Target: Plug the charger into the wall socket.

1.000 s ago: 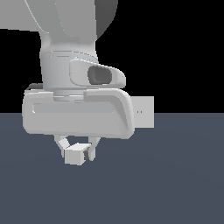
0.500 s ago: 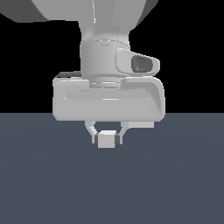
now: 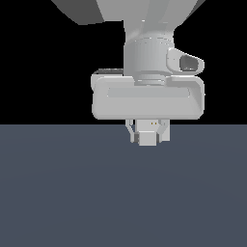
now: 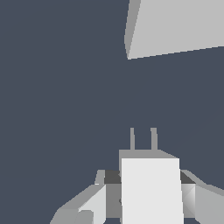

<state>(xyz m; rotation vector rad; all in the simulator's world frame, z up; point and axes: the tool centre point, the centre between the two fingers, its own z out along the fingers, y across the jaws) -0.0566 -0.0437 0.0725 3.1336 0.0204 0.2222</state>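
Note:
My gripper [image 3: 148, 137] is shut on the charger [image 3: 148, 138], a small off-white block hanging just above the dark floor. In the wrist view the charger [image 4: 151, 188] sits between the fingers [image 4: 94, 205], and its two grey prongs [image 4: 143, 139] point away from the gripper [image 4: 148, 203]. The wall socket [image 4: 175, 26] is an off-white plate ahead of the prongs and offset to one side, with a gap between them. In the exterior view the lower part of the wall socket [image 3: 146, 125], with two yellowish holes, shows just above the charger and to its right; the hand hides the remainder.
A flat dark grey floor [image 3: 72, 193] spreads below the gripper. The arm's large white hand and wrist [image 3: 148, 99] fill the upper middle of the exterior view against a black background.
The arm has moved toward the exterior view's right, carrying the charger higher in the picture. The socket, seen earlier beside the hand, now lies only partly behind it.

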